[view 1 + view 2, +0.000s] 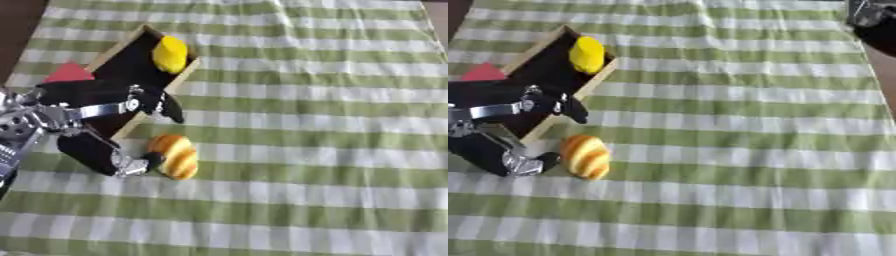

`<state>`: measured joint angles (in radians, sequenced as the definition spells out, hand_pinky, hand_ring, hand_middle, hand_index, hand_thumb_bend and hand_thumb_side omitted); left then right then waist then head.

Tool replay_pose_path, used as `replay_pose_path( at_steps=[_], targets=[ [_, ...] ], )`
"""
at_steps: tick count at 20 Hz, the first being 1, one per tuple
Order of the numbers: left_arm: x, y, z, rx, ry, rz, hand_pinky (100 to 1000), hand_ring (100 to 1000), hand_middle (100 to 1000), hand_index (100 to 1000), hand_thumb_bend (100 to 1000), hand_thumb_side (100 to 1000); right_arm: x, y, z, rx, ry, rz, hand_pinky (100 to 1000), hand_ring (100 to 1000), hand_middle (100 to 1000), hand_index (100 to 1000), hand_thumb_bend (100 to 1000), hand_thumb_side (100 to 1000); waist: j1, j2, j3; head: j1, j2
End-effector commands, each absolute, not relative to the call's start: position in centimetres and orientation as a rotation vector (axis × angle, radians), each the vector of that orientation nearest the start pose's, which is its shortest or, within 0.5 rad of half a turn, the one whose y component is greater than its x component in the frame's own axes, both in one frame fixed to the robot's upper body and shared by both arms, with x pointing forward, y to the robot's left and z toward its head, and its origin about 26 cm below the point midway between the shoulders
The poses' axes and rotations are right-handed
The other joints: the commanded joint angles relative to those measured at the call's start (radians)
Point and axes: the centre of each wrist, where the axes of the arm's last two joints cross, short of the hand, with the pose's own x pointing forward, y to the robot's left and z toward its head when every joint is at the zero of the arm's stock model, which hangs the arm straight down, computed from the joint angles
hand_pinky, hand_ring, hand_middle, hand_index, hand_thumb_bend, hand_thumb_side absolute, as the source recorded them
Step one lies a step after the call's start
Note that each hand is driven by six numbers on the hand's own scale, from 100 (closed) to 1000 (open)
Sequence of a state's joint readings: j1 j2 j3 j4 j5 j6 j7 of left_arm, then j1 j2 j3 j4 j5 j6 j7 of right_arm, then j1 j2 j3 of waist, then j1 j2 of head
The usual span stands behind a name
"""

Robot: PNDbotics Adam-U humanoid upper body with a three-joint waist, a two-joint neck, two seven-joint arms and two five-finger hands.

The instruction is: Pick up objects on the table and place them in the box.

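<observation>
A table covered with a green and white checked cloth [306, 150] is being viewed from above. Near the far left corner of the table a wooden box [188, 70] with a dark inside is lying at an angle. A yellow object [171, 54] is resting in the far end of the box, against its right wall. A small red shape [68, 73] is being seen just beside the left wall of the box; what it is cannot be told.

On the cloth, just beside the near end of the box, an orange and yellow striped object like a bread roll [175, 156] is lying. The left hand [105, 125] is being held spread wide over the near end of the box and the cloth, with nothing gripped. One finger is pointing toward the box wall, and the thumb tip [153, 160] is touching or nearly touching the left side of the roll.

At the far right corner, in the right eye view, part of the right hand [866, 15] is showing; its fingers cannot be made out.
</observation>
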<state>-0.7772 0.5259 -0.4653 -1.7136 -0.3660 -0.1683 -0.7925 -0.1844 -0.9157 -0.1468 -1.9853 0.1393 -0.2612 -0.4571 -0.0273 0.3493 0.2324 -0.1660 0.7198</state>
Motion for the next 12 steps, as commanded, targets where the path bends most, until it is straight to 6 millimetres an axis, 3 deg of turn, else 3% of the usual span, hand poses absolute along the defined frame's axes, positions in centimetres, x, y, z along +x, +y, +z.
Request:
replay_pose_path(
  at_steps=[1, 3, 8, 12],
  targets=[
    [35.8, 16.3, 24.9, -0.294, 2.201, 2.797, 806, 859, 852, 891, 323, 497, 27.1, -36.6, 27.7, 1.26, 3.167, -0.692, 889, 919, 767, 842, 100, 100, -0.001, -0.028, -0.001, 0.001, 0.0],
    [35.9, 16.2, 24.8, -0.319, 2.17, 2.802, 817, 867, 853, 896, 394, 449, 27.1, -36.6, 27.6, 1.261, 3.17, -0.698, 889, 919, 766, 841, 100, 100, 0.0, -0.029, 0.001, 0.002, 0.003],
    [36.4, 16.0, 24.3, -0.411, 2.132, 2.8, 824, 870, 845, 893, 475, 121, 27.2, -36.5, 27.2, 1.262, 3.186, -0.721, 889, 916, 759, 835, 100, 100, 0.008, -0.031, 0.009, -0.002, 0.002],
    [37.1, 15.3, 23.7, -0.462, 2.12, 2.791, 824, 870, 841, 890, 476, 100, 27.1, -36.5, 26.9, 1.269, 3.194, -0.738, 889, 915, 757, 833, 100, 100, 0.014, -0.033, 0.012, -0.006, 0.002]
  ],
)
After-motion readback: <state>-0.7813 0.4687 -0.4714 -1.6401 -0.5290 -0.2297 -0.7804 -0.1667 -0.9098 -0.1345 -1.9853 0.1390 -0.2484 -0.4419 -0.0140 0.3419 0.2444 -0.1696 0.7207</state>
